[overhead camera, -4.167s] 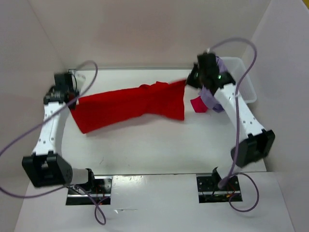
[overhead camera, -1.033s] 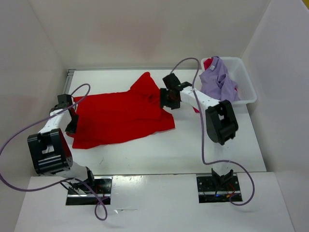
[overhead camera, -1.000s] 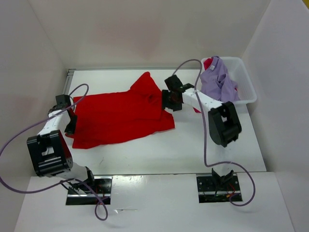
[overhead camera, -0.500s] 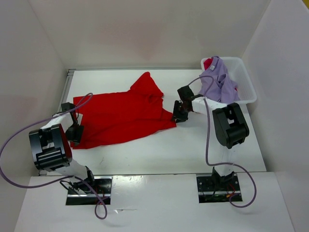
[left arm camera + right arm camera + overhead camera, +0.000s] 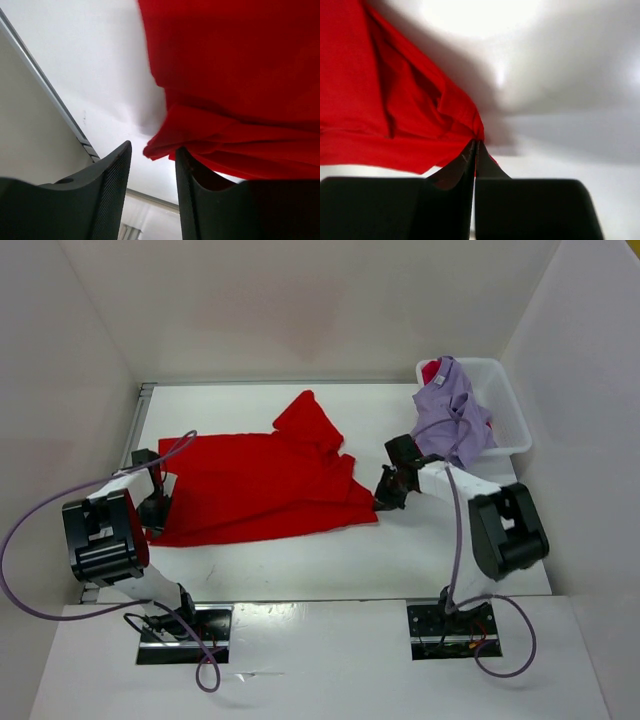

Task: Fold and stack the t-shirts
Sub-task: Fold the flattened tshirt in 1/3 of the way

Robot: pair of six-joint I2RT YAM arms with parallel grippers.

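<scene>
White walls close in a flat white table (image 5: 450,560). On its left and middle part a bright red cloth t-shirt (image 5: 260,490) lies spread out and creased, one sleeve pointing to the far side. The left gripper (image 5: 153,146) sits low at the shirt's near left corner. Its fingers stand a narrow way apart, the folded hem just reaching into the gap, not clamped. The right gripper (image 5: 476,142) is at the shirt's near right corner, fingers pressed together on a pinch of red cloth. At the far right stands a rectangular white plastic bin (image 5: 510,410), holding a crumpled pale lavender cloth t-shirt (image 5: 450,415) that spills over its rim, with a pinkish crimson cloth t-shirt (image 5: 430,370) showing behind it.
</scene>
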